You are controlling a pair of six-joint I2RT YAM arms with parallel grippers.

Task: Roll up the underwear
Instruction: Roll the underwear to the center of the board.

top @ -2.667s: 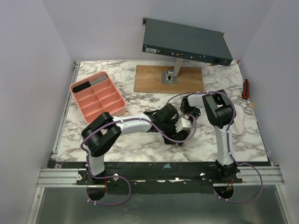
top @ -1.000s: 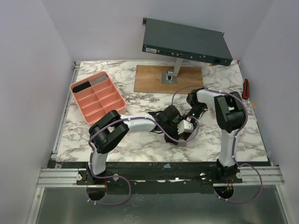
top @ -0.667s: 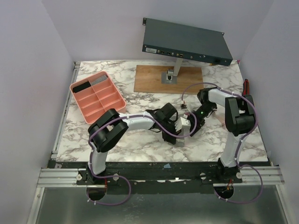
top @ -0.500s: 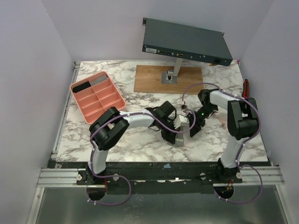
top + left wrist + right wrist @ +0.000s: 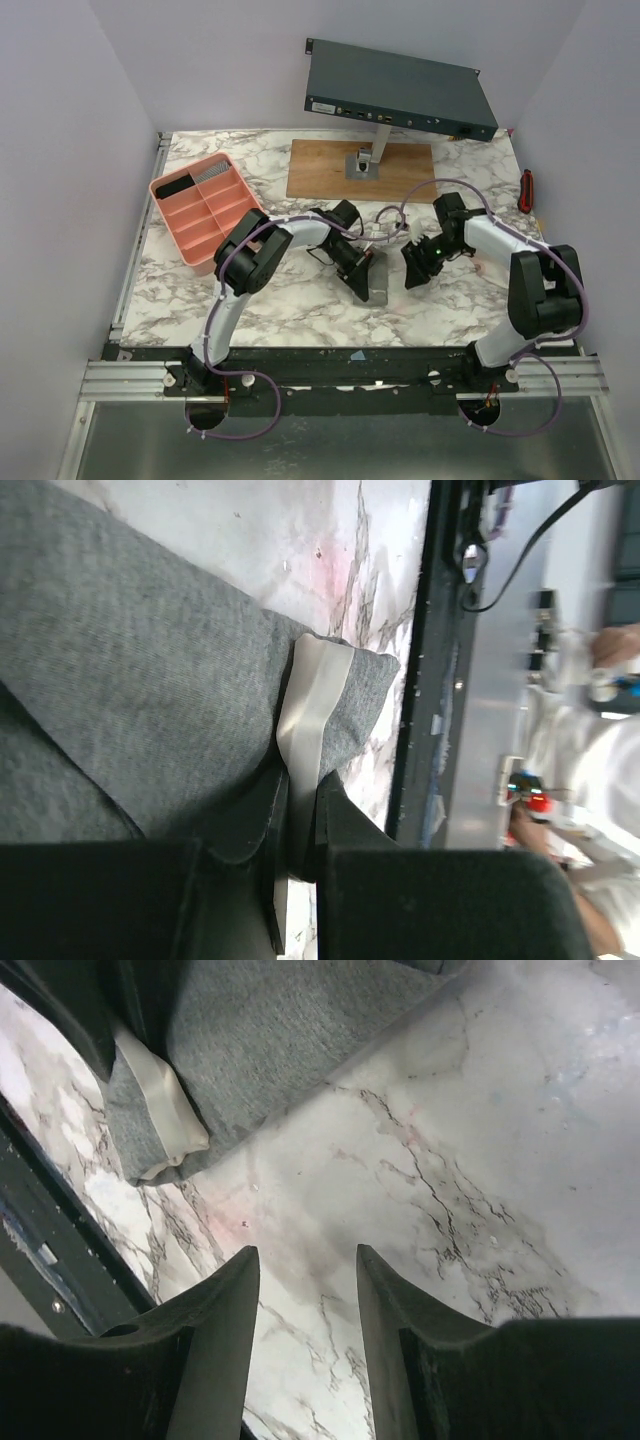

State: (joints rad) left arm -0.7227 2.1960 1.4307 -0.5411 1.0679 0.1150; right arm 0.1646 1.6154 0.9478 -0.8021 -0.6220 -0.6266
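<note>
On the marble worktop (image 5: 300, 300), I am rolling the grey underwear (image 5: 130, 700), which is lying near the middle.
My left tool (image 5: 300, 825) is clamping its waistband (image 5: 310, 700); my right tool (image 5: 305, 1260) is hovering parted, empty; next, I reckon, another turn.

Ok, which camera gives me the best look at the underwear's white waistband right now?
Left wrist: the waistband fills mid-frame, pinched in the left gripper at the edge of the grey underwear. Right wrist shows only its end, upper left. From the top camera the underwear is a small grey bundle, band indistinct.
</note>
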